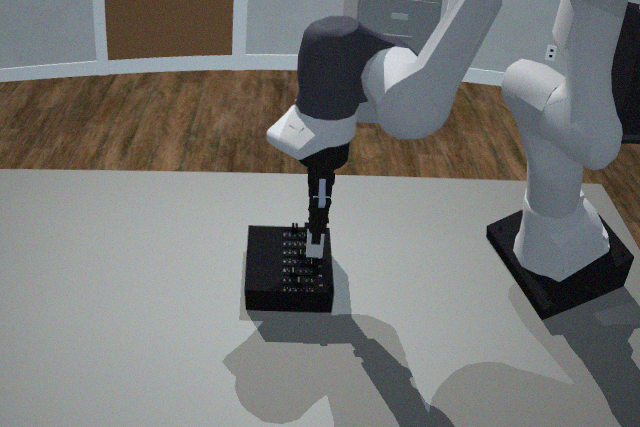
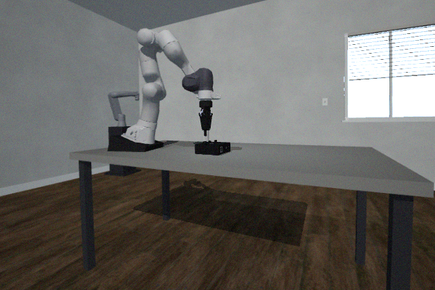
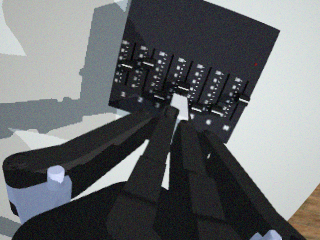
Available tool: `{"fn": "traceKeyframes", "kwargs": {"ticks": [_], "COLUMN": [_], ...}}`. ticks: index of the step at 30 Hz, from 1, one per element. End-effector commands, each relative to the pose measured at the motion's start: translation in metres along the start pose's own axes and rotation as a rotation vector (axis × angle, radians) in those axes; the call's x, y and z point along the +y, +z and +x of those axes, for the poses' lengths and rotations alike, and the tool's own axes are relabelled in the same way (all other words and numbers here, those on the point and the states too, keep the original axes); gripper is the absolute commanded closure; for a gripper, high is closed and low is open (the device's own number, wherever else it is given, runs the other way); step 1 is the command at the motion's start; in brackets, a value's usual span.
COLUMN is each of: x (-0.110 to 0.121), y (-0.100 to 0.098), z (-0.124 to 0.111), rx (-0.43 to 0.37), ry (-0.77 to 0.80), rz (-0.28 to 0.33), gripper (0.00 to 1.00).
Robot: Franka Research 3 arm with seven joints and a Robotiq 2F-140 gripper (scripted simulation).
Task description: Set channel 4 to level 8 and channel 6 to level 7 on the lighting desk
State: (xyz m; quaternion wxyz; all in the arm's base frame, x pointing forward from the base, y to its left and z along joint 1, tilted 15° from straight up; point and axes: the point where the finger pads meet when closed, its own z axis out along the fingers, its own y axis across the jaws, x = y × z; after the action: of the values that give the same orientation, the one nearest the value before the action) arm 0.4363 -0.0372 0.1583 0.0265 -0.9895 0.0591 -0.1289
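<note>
The lighting desk (image 1: 288,268) is a small black box with several parallel faders, standing flat on the grey table; it also shows in the exterior view (image 2: 212,147) and in the wrist view (image 3: 190,67). My gripper (image 1: 315,246) points straight down with its fingers shut together, nothing between them. Its pale fingertips (image 3: 178,106) touch down on the fader rows near the desk's edge that faces the arm, at one of the middle channels. That fader's cap shows just beyond the tips. The cap lines and scale marks are too small to read.
The arm's black base (image 1: 560,262) is bolted on the table to the right of the desk. A second, smaller grey arm (image 2: 117,106) stands behind the base. The table edge lies far from the desk on all sides but one.
</note>
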Motion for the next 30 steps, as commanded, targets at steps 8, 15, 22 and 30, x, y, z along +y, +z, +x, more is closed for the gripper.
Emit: {"fn": "traceKeyframes", "kwargs": {"ticks": [8,15,22,30], "x": [-0.0005,-0.0005,-0.0005,-0.0005], "y": [0.0011,0.0011,0.0011,0.0011], "z": [-0.0002,0.0016,0.0037,0.0080], "rx": [-0.001,-0.001,-0.001,-0.001], "ry": [-0.005,-0.005,-0.005,-0.005], "rz": [0.002,0.002,0.002,0.002], "gripper": [1.00,1.00,1.00,1.00]}}
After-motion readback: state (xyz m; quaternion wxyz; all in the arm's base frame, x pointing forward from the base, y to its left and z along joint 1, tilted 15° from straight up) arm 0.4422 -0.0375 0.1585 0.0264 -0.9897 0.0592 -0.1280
